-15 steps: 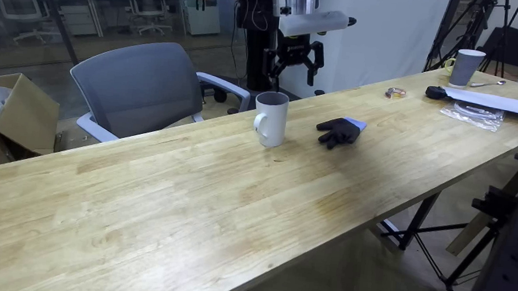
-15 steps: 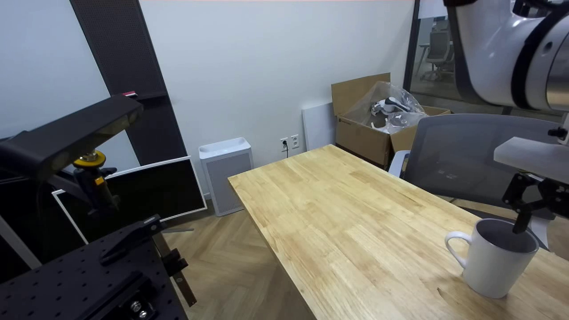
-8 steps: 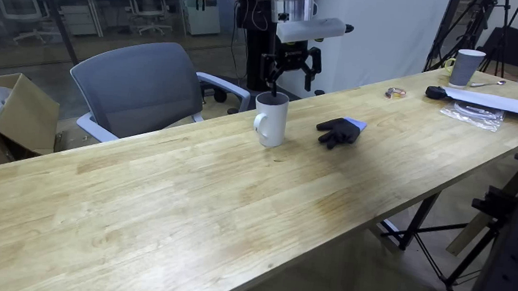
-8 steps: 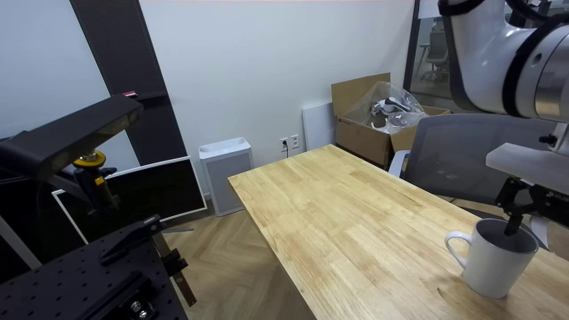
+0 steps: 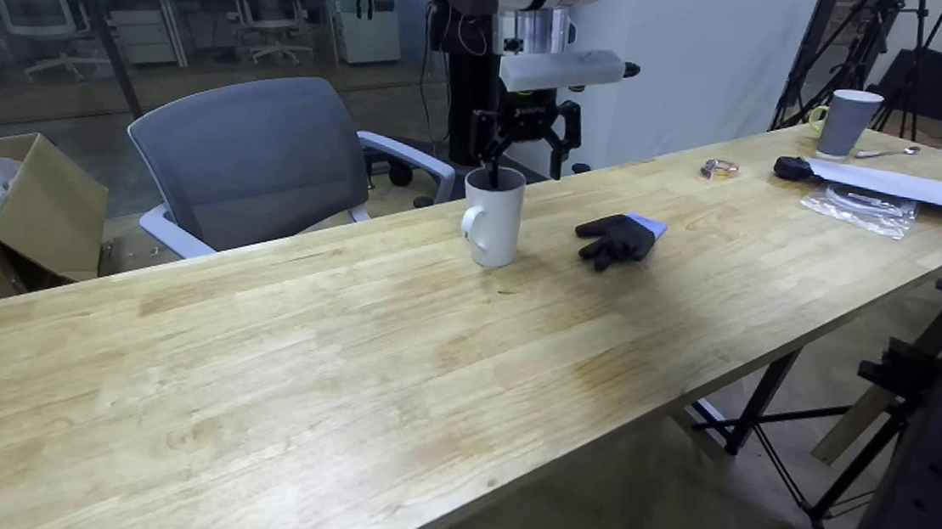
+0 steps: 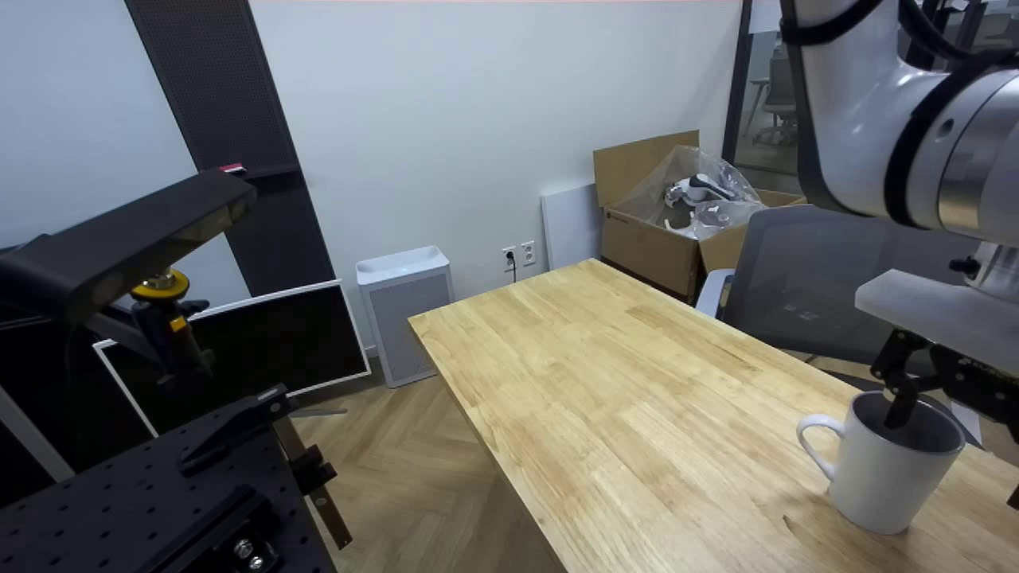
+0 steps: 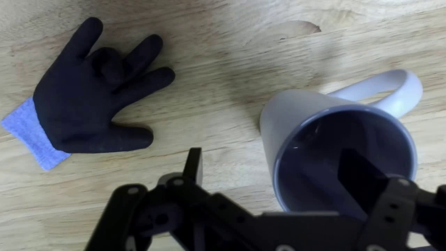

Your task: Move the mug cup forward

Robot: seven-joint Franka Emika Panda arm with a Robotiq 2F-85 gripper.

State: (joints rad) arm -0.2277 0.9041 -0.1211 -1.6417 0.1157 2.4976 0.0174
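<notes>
Close to the far edge of the wooden table (image 5: 300, 369), as an exterior view shows it, the white mug (image 5: 494, 231) stands upright and unshifted, its handle (image 6: 820, 421) to the left in both exterior views; what has changed is the gripper (image 5: 524, 177), now lower than a second ago, so that one finger (image 6: 899, 410), then only at the mouth, hangs down inside the mug.

The fingers stand spread apart with nothing clamped between them; the wrist view puts the second finger (image 7: 191, 164) outside the mug, to its left, with a clear gap to the mug's side; the wall therefore lies between the two, and whether the inner finger brushes it I cannot tell.

For the task this means the approach looks nearly done; the next move probably calls for drawing the fingers together on that wall; the move forward, likely towards the near side of the table, is not yet begun; a pinch on one side alone could let the mug tip or swing, so a slow pace seems wise; the dark glove (image 5: 616, 241) lies, in an exterior view, to the right of the mug, apart from it.
</notes>
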